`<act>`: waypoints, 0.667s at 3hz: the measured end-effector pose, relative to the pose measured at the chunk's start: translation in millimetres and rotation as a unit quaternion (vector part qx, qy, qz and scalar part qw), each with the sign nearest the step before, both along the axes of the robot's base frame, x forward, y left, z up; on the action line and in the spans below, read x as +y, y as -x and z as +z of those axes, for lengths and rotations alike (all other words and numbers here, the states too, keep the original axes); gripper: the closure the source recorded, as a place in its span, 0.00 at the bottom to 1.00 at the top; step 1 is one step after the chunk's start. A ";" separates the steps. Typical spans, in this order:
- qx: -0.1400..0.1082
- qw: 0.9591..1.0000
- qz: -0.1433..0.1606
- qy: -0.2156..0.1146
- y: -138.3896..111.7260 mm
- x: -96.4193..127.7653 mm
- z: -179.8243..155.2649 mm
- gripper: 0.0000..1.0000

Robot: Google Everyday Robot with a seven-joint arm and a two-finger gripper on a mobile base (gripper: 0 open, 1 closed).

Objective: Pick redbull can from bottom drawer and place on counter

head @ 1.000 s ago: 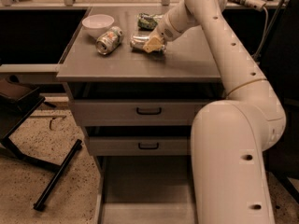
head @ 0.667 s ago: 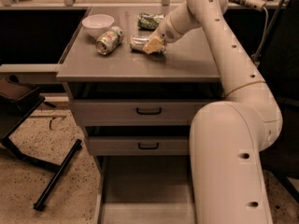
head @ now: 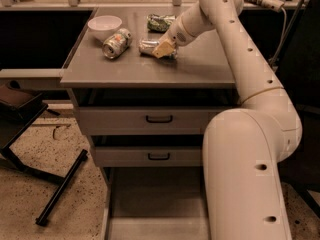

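- A grey cabinet seen from the front, with a white bowl at the back left of its desk.
- The redbull can lies on its side on the desk, to the right of the bowl and a little nearer the front.
- The gripper is low over the desk at the right end of that can, farther right of the bowl.
- Its tan fingers are opening at the can's right end.
- A fatter white can lies on its side just in front of the bowl.
- A green packet lies level with the bowl, to its right and behind the redbull can.
- The bottom drawer is pulled open, well below the bowl.
- Two shallower drawers sit between it and the desk.
- The white arm reaches in from the right.
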State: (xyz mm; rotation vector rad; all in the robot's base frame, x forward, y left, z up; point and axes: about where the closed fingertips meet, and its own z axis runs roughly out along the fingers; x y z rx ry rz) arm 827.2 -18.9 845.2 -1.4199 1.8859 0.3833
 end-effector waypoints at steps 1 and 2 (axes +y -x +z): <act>0.000 1.000 0.000 0.000 0.0 0.0 0.0 0.37; 0.000 1.000 0.000 0.000 0.0 0.1 -0.1 0.13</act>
